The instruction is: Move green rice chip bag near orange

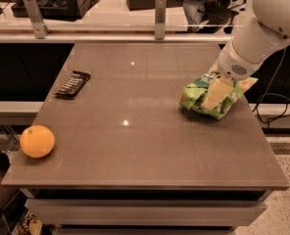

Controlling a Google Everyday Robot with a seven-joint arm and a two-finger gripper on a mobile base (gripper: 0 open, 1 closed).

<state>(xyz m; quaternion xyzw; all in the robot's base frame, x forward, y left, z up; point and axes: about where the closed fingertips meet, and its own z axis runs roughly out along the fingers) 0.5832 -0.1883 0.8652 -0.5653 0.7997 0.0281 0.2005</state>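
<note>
The green rice chip bag (196,96) is crumpled over the right side of the brown table (135,146), near its right edge. My gripper (212,100) comes down from the white arm at the upper right and is shut on the bag, with one cream finger (216,92) across the bag's front and the other hidden behind it. The bag hangs just above the table top. The orange (36,141) sits at the table's front left corner, far from the bag and the gripper.
A small flat black bar (72,83) lies at the table's left side, towards the back. A rail with two metal posts (159,10) runs along the far edge. A black cable (277,106) hangs to the right of the table.
</note>
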